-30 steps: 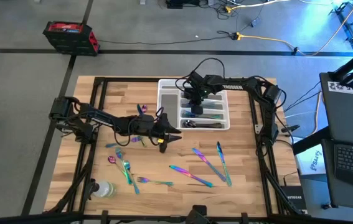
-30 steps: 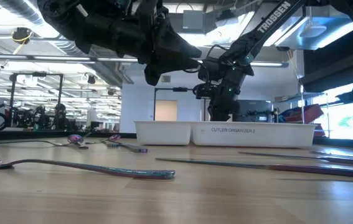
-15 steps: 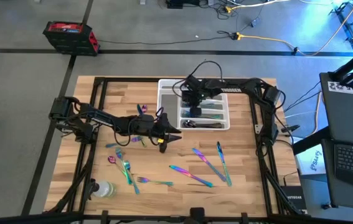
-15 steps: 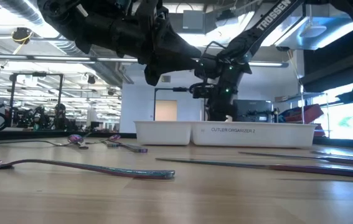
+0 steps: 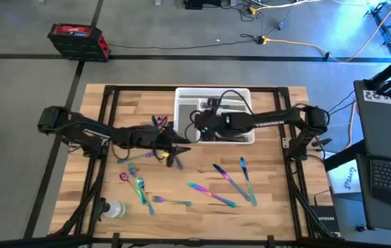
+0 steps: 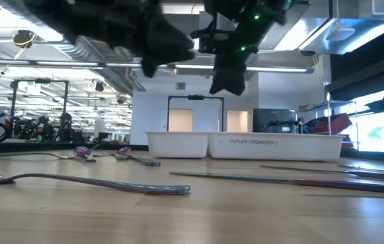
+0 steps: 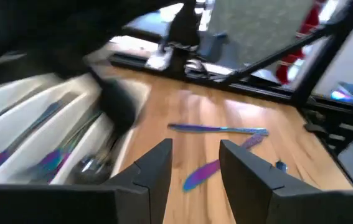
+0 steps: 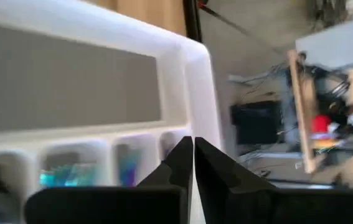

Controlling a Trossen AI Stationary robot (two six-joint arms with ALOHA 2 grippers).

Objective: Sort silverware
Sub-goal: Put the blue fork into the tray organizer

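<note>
Between placements: both grippers are travelling empty near the white tray [image 5: 180, 96].

The right gripper [image 8: 193, 163], fingers pressed together holding nothing, is hanging over the tray edge; the left gripper [image 7: 195, 163], fingers partly spread and empty, is facing loose silverware [image 5: 223, 175] lying on the wooden table [image 5: 278, 207]. Next move likely calls for picking a piece. A workshop is showing behind.

Silverware [image 7: 51, 158] in tray [image 7: 14, 106] blurred

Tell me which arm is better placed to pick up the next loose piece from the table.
Left, likely. The left gripper, open and empty, hovers near the loose silverware; the right gripper is shut over the white tray.
</note>
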